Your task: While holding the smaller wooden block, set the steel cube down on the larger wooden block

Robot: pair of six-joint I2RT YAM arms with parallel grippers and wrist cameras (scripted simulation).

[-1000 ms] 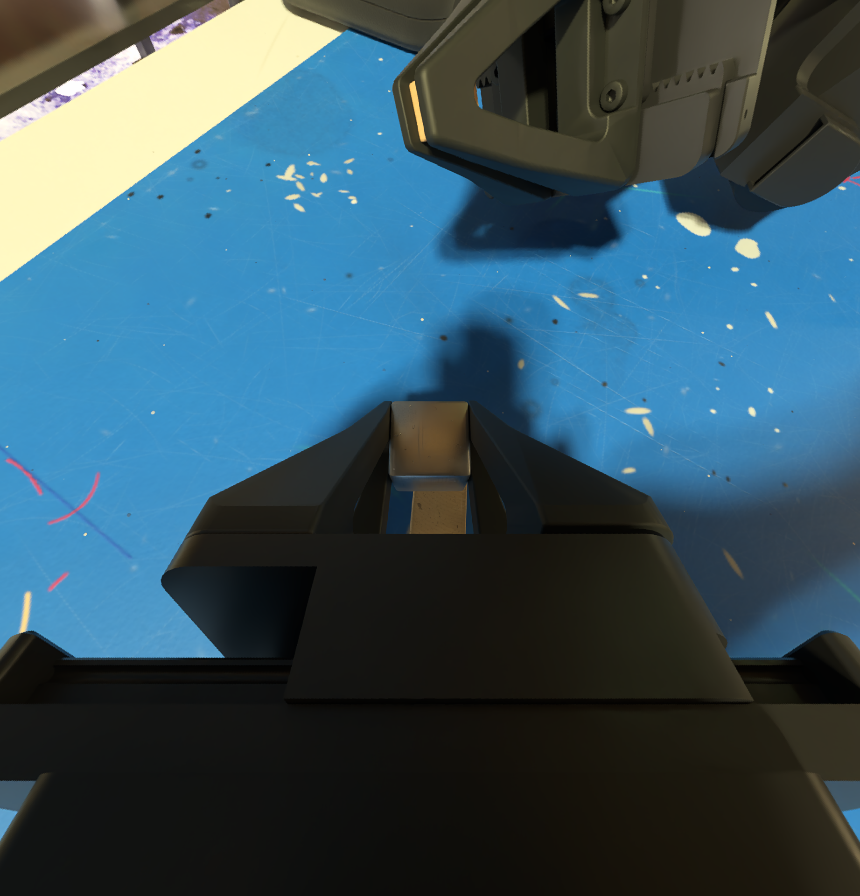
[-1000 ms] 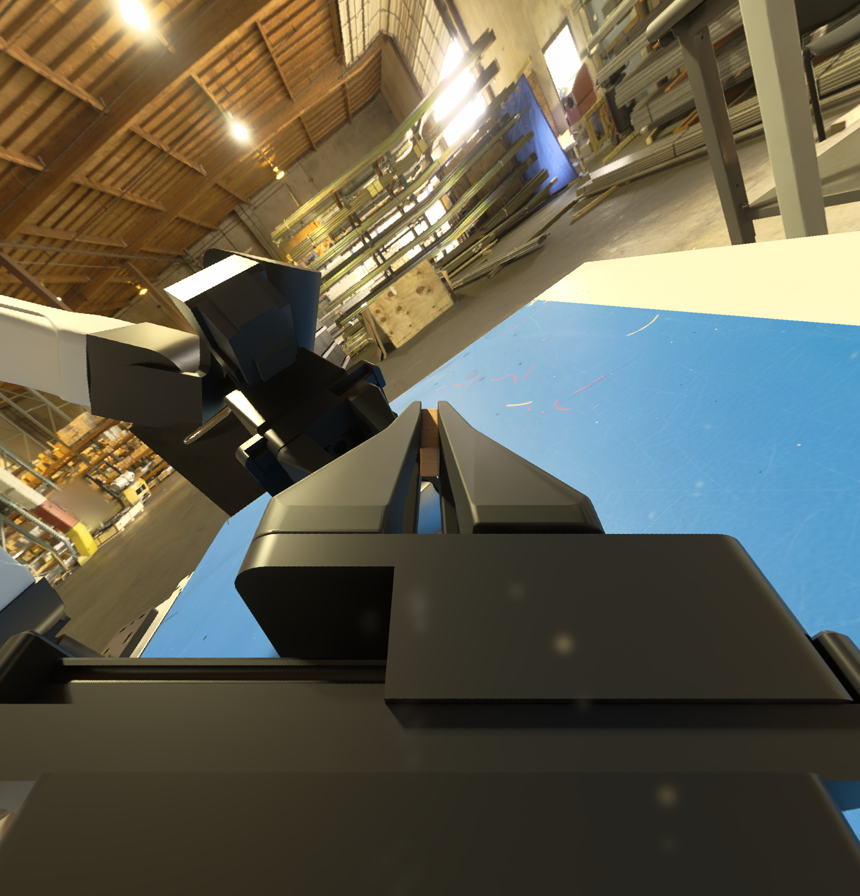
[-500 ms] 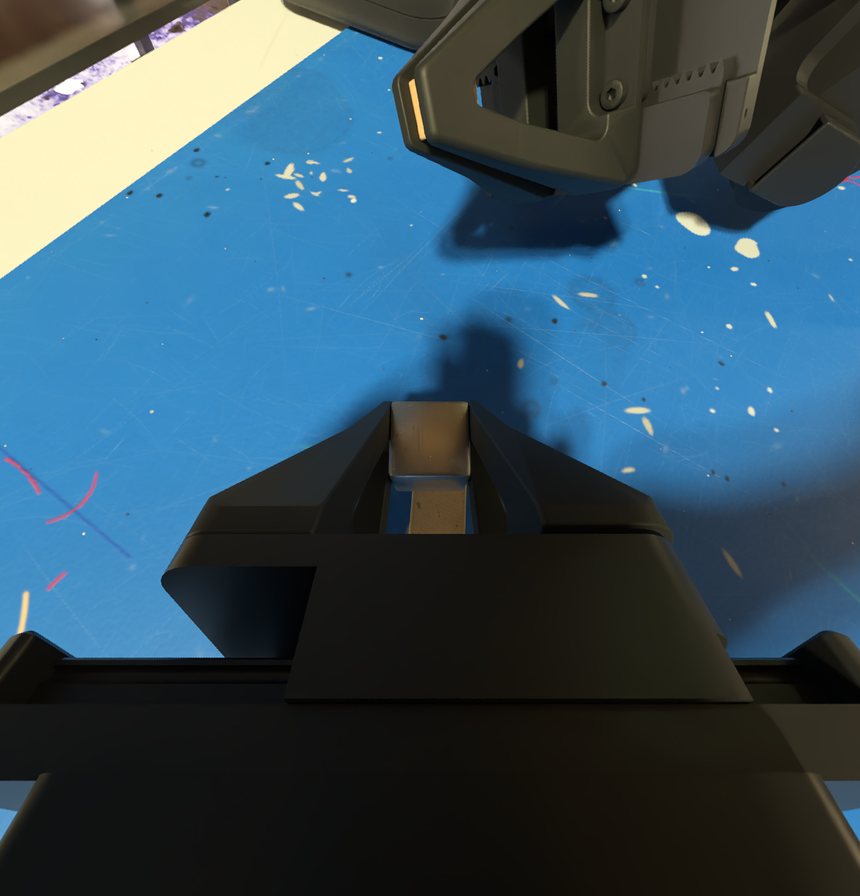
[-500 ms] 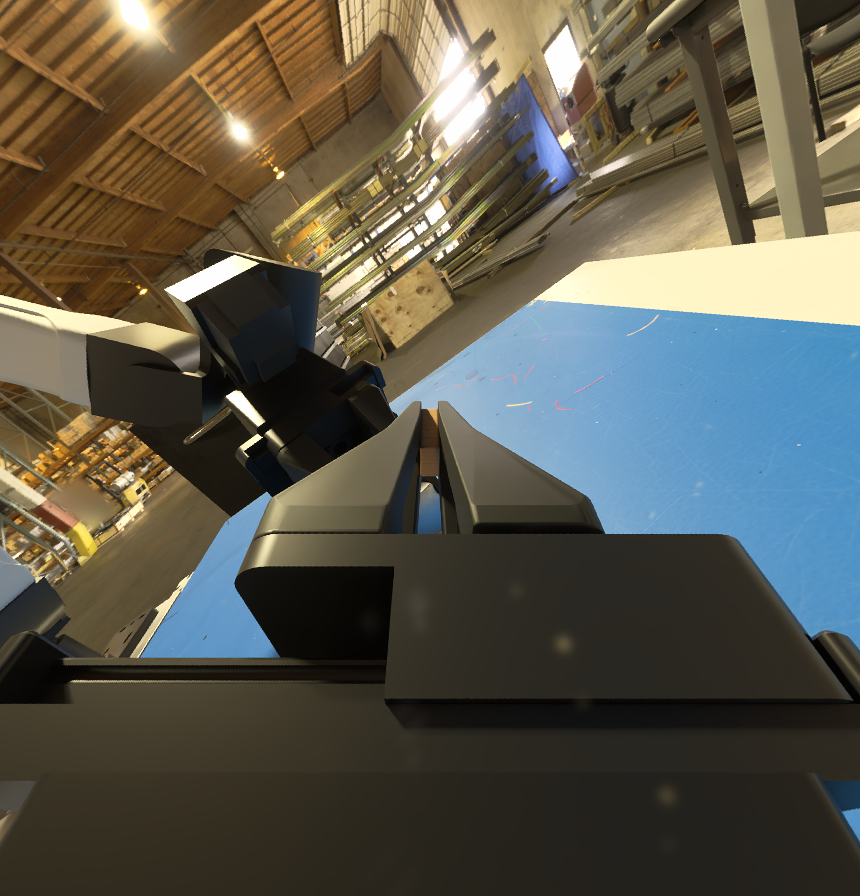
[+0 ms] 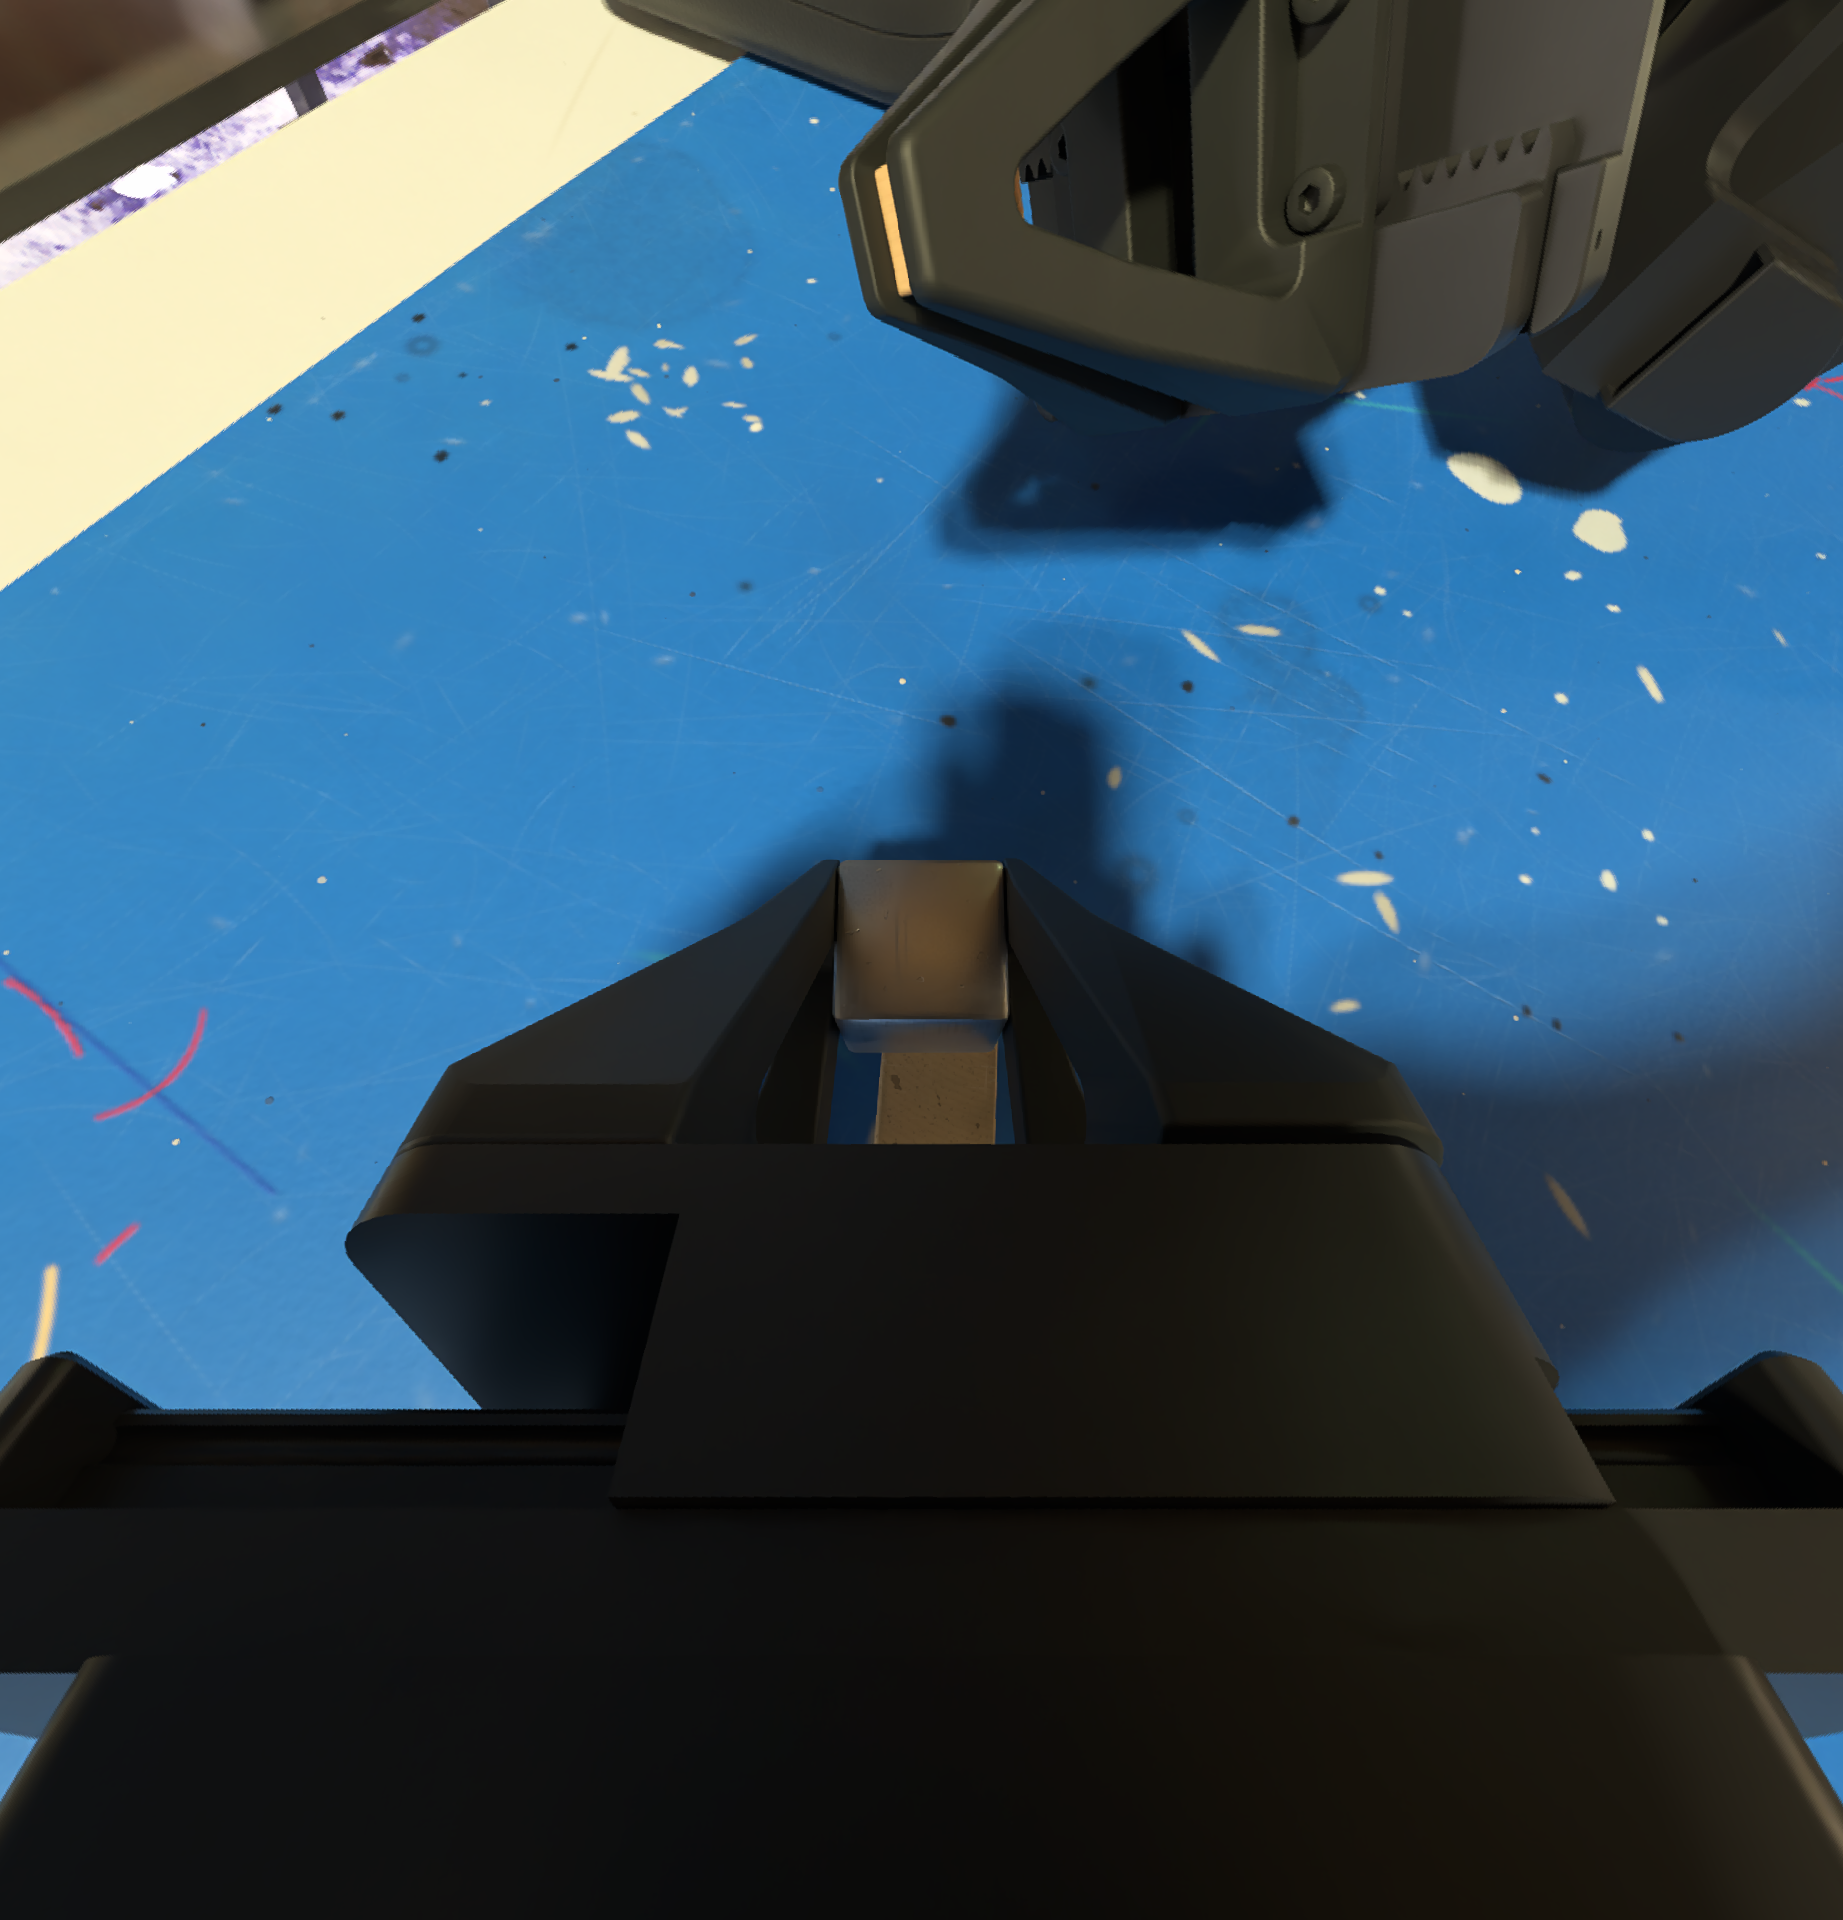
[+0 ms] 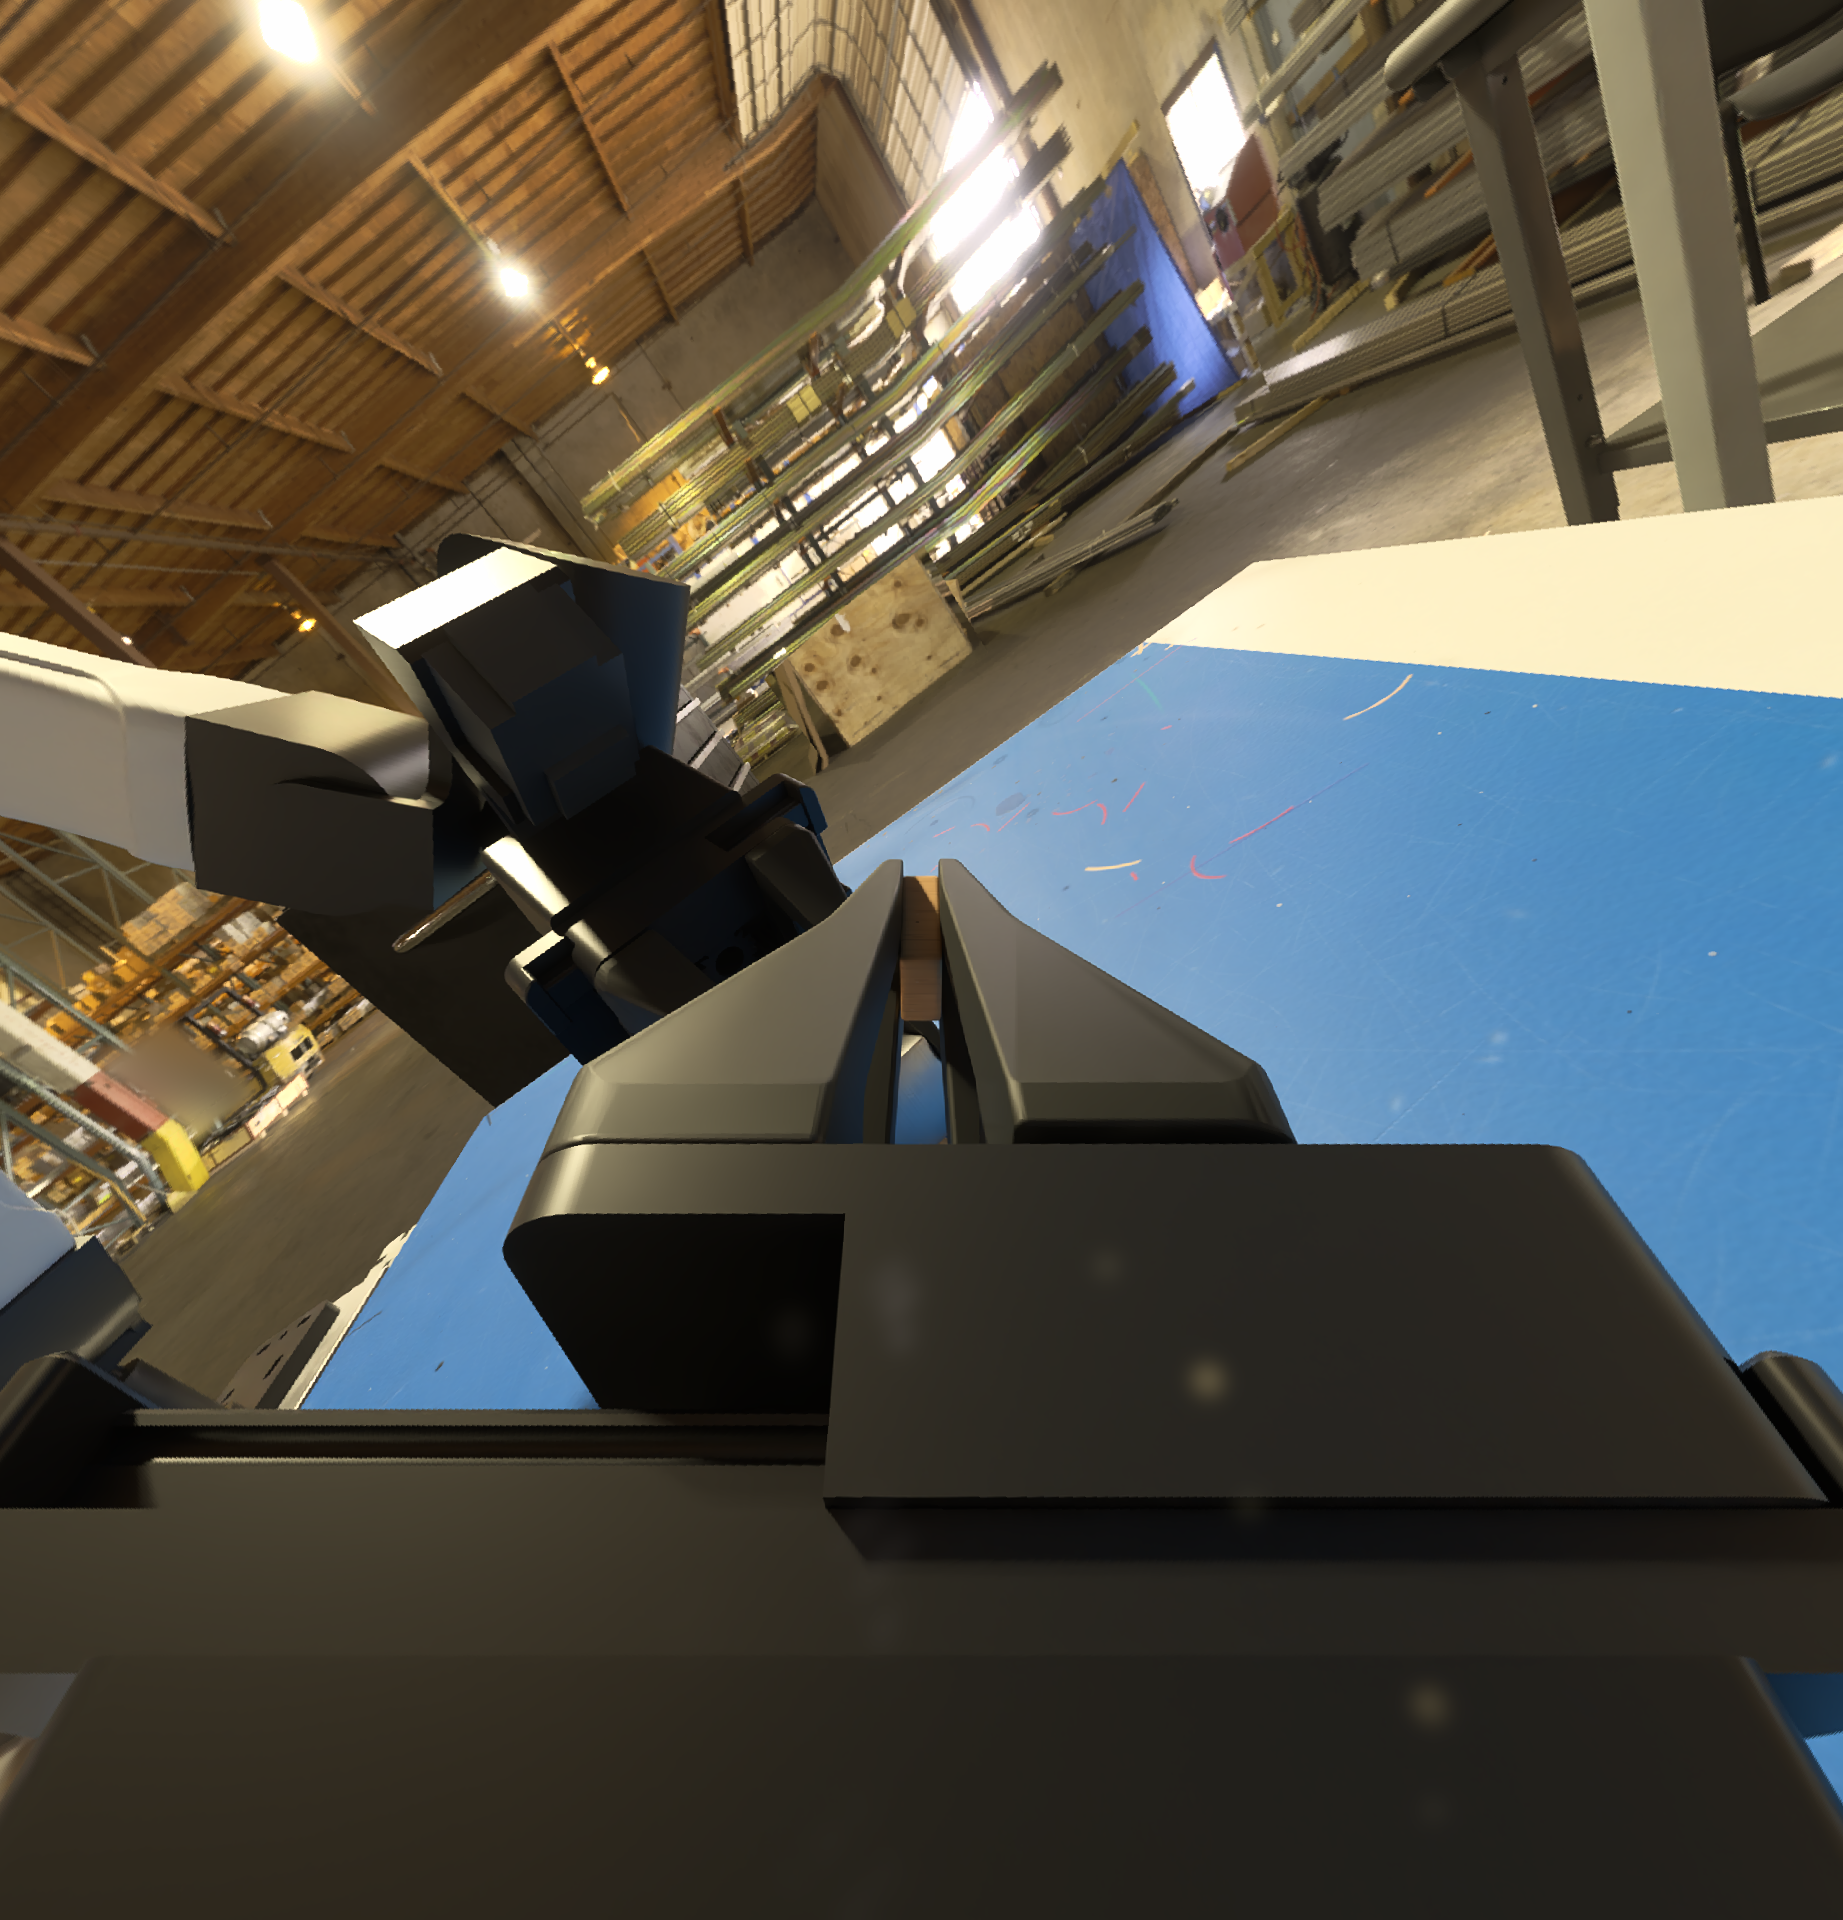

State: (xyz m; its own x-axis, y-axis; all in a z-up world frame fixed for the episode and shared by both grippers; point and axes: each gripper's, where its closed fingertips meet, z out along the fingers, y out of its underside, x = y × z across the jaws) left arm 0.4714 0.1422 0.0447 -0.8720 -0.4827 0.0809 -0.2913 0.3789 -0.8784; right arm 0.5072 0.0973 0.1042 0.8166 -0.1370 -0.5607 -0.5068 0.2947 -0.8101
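Note:
In the left wrist view my left gripper point(image 5: 919, 878) is shut on the steel cube point(image 5: 919, 951), a grey shiny block held between the fingertips above the blue mat point(image 5: 481, 727). Under the cube a pale strip of the larger wooden block point(image 5: 938, 1096) shows through the gap between the fingers; I cannot tell whether they touch. In the right wrist view my right gripper point(image 6: 921, 883) is shut on the smaller wooden block point(image 6: 921, 956), a thin brown piece, held in the air. That gripper also shows at the top of the left wrist view point(image 5: 881, 281), with a sliver of the small block point(image 5: 889, 234).
The left arm point(image 6: 543, 790) hangs close to the left of the right gripper's fingers. The blue mat has a cream table border point(image 5: 273, 260) at the far left edge. Warehouse racks and a grey table leg point(image 6: 1675, 260) lie beyond the table.

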